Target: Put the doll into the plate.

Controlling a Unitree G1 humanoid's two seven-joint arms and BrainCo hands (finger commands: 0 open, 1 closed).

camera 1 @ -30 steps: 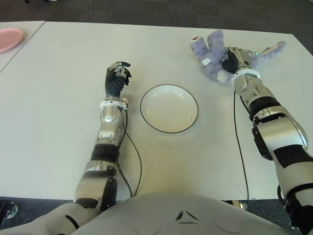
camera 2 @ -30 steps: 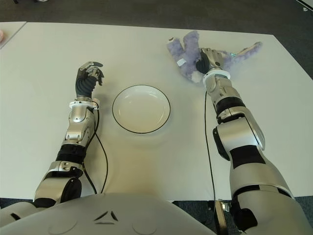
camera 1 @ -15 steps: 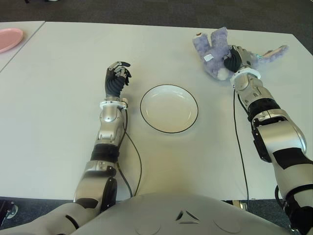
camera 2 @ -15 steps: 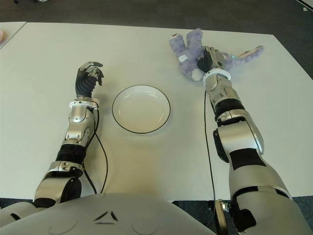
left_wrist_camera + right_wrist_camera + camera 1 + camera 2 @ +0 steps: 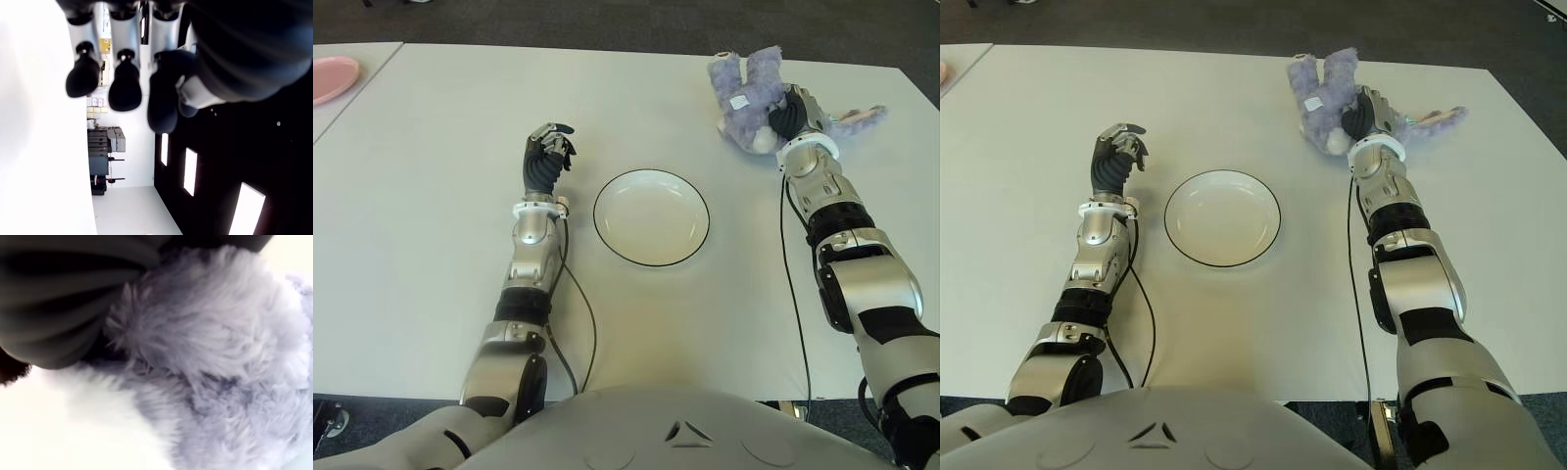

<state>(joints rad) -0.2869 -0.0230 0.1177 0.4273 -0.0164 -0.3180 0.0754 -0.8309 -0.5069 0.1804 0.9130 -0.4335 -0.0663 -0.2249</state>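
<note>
right hand (image 5: pixel 790 111) clamped on doll (image 5: pixel 747 90), far right of table (image 5: pixel 431 196) | doll turned, limbs now pointing away | tag unreadable | plate (image 5: pixel 652 216) empty | left hand (image 5: pixel 547 157) curled beside plate

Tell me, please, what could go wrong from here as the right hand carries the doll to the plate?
1. The right hand grips the purple doll at one side, with limbs and a long ear hanging free; it may sag, twist or slip out mid-carry.
2. The plate is shallow, so trailing parts could drape over its rim or nudge it across the table.
3. The left hand shows curled beside the plate on its left; an overshoot could brush it.
</note>
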